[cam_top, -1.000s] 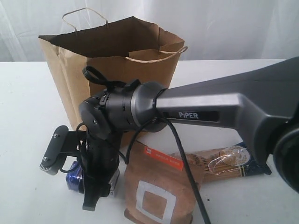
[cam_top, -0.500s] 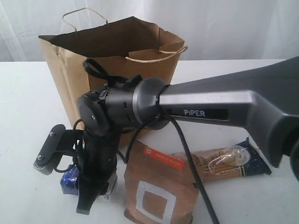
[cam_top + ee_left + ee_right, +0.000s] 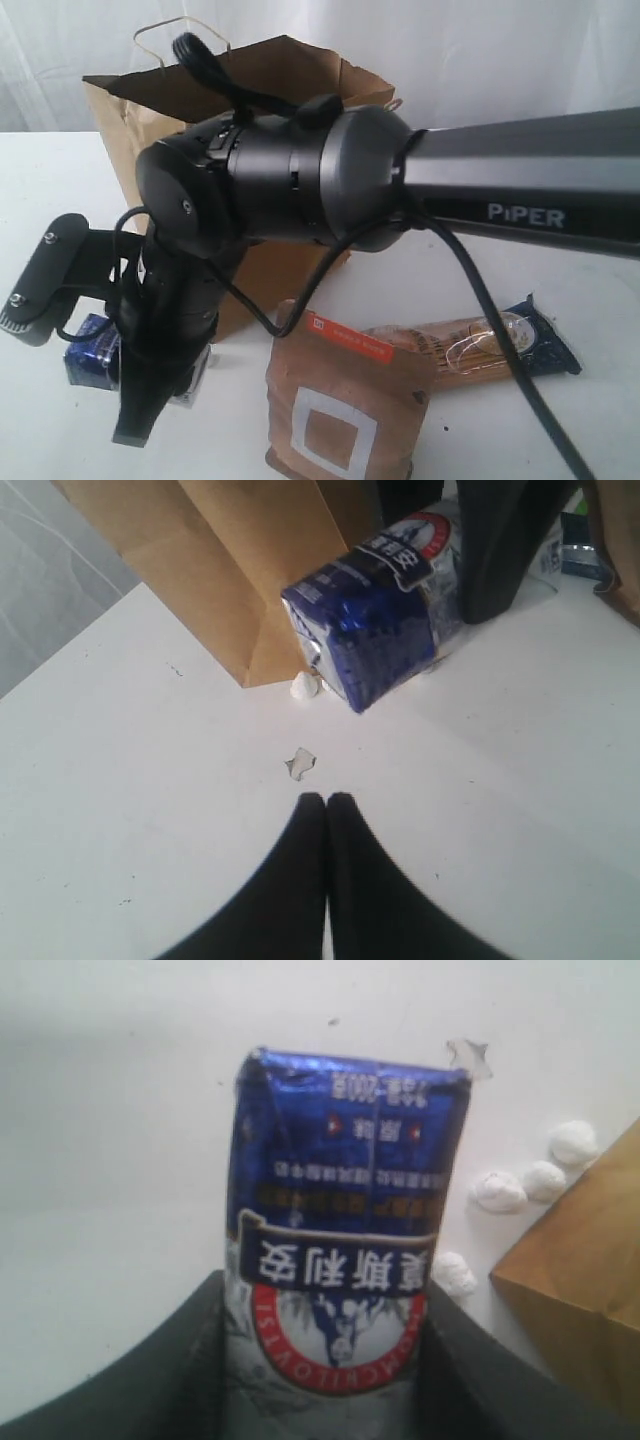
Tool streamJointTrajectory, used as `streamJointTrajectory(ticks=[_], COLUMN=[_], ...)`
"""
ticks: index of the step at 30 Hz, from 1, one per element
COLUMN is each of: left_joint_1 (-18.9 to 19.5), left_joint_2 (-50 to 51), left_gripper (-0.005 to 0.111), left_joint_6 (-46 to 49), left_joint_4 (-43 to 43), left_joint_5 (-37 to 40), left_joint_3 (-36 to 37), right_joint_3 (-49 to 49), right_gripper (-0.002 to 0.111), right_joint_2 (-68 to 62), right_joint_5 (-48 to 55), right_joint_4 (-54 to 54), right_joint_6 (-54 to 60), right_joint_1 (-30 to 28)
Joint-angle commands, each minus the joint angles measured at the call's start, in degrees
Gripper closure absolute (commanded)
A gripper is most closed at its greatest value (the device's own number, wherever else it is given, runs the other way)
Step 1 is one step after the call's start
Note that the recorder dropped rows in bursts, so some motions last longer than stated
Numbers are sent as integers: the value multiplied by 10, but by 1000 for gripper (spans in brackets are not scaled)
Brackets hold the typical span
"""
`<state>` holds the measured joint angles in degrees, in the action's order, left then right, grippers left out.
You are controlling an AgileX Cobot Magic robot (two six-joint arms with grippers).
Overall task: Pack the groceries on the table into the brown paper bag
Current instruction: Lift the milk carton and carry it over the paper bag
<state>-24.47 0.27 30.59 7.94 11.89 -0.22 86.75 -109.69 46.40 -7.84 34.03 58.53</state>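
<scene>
Now right fingers (image 3: 150, 1380) clamp small blue-white packet (image 3: 345, 1200) lengthwise, blue end outward; left fingers (image 3: 290, 880) pressed together, empty.

We see what looks like a white draped curtain (image 3: 500, 60) from ten to two o'clock, softly lit, behind the white table (image 3: 40, 200).

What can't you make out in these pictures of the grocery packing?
- Inside of the tall creased brown paper bag: exterior view, hidden by its front wall and the right arm.
- The small blue-and-white foil packet: exterior view, mostly behind the right tool.
- The brown pouch with white square: bottom cut off by the exterior view's lower edge.
- The packet's small print: right wrist view, blurred.
</scene>
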Motion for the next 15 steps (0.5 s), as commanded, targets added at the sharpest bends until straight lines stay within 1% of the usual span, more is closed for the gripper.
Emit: streamJointTrajectory(ticks=[1, 10, 15], left_joint_1=[-2, -2, -2], left_joint_2=[-3, -3, -3], left_gripper=[107, 107, 107], left_joint_6=[-2, -2, -2], left_joint_4=[4, 4, 4], left_joint_5=[1, 1, 1], left_joint_3=[2, 2, 2], right_joint_3=[25, 102, 156], right_gripper=[108, 108, 108], right_joint_2=[30, 39, 39], right_joint_5=[-13, -13, 2], right_joint_4=[-2, 7, 61], right_joint_6=[3, 3, 3], right_joint_1=[12, 37, 42])
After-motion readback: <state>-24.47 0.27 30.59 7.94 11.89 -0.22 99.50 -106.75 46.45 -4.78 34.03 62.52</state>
